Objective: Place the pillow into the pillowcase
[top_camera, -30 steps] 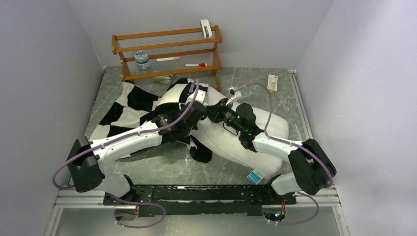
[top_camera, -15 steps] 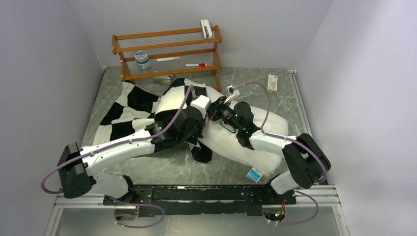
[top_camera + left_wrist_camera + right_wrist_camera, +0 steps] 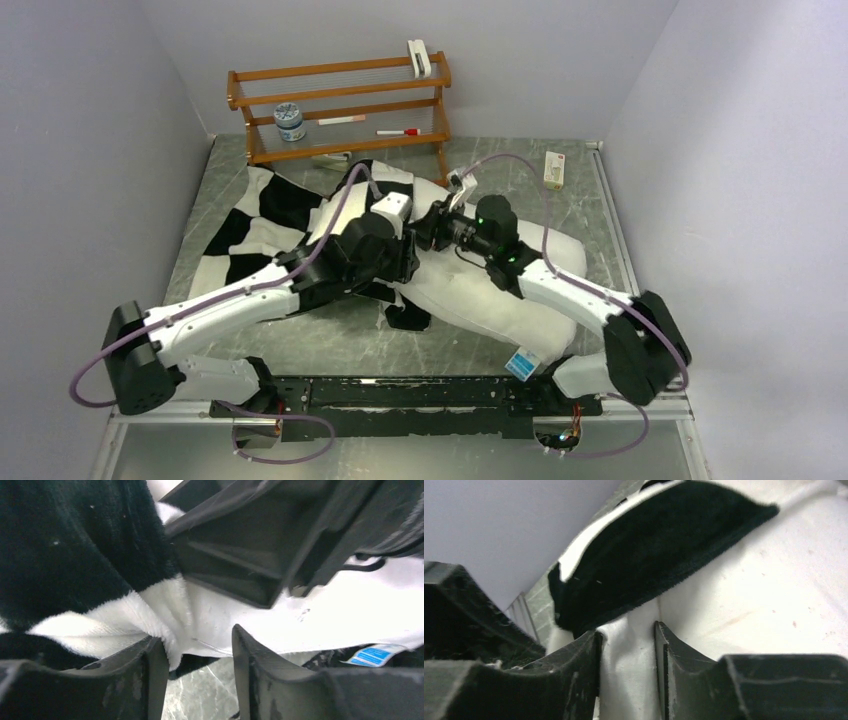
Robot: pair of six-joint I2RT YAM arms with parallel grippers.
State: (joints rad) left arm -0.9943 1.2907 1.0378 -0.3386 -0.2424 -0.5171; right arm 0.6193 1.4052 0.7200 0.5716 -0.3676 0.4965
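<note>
Diagonally: pillow [image 3: 465, 298], long axis far-left to near-right.

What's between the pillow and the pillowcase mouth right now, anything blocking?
Nothing visible blocks it. The pillow's far end already lies under the edge of the pillowcase. Only the two grippers crowd the opening: the left gripper is letting go of the checkered hem, and the right gripper is opening around a loose white fold.
</note>
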